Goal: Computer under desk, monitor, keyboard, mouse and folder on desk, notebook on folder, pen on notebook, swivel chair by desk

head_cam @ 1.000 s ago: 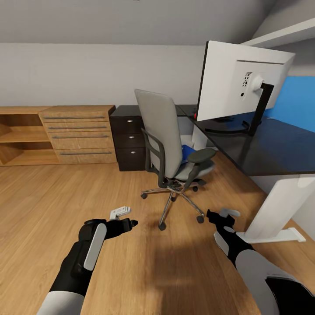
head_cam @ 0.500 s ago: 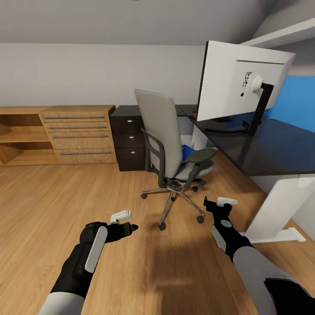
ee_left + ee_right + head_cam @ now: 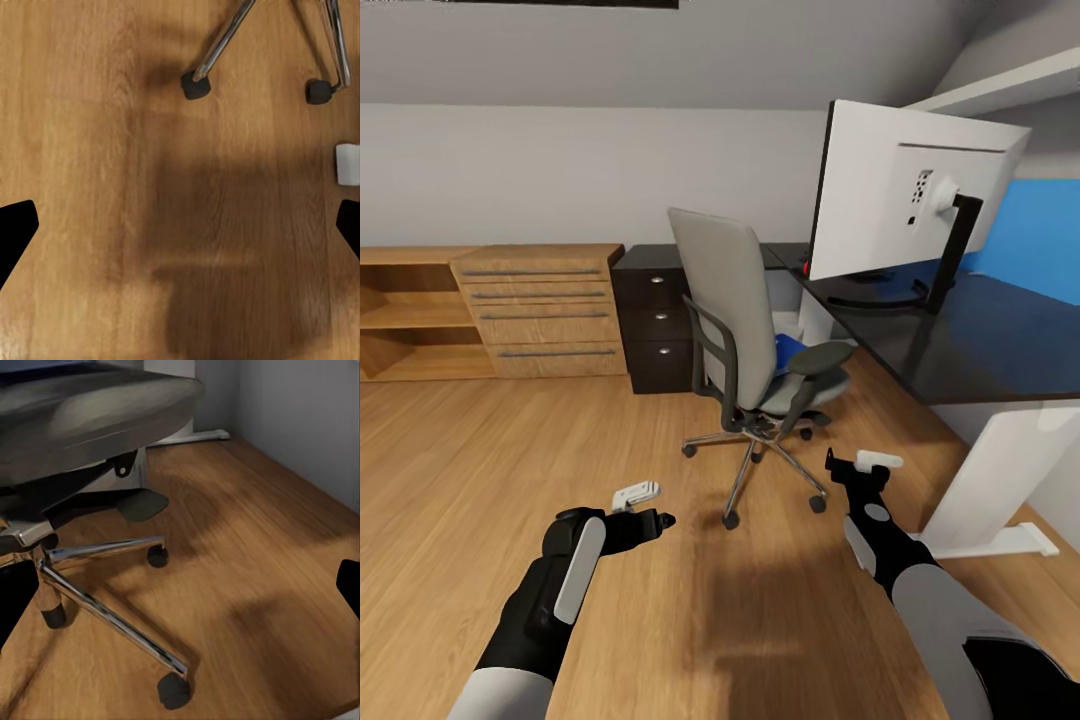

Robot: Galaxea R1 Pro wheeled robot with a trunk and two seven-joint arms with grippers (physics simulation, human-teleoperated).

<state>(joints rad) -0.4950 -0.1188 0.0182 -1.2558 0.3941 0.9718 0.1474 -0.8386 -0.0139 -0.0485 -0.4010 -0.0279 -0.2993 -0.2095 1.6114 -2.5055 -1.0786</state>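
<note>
**A:** So what's the setup here? From the head view the swivel chair sits out on the wood floor, its back turned toward the robot and its seat facing the desk. It's near the desk's edge but not tucked in.

**B:** Yeah, and the blue folder is on the chair seat, only a slice of it peeking out between the backrest and the armrest. The monitor is already up on the tabletop, seen from its pale back side, with the black neck and round base resting on the glossy black surface.

**A:** Both arms hang low over the floor in front of the chair. The left end effector is off the chair's left side, and the right end effector is just beside the castors on the desk side. Neither touches the chair.

**B:** Both look spread wide with nothing in them. In the left wrist view the dark fingertips sit at opposite edges, bare floor and two chair castors between. Same in the right wrist view: fingertips far apart, with the chrome base and the underside of the seat ahead.

**A:** Behind the chair there's a black drawer unit with round knobs, and a light wooden drawer unit next to it along the wall.

**B:** Plus a blue wall panel behind the monitor.
</note>
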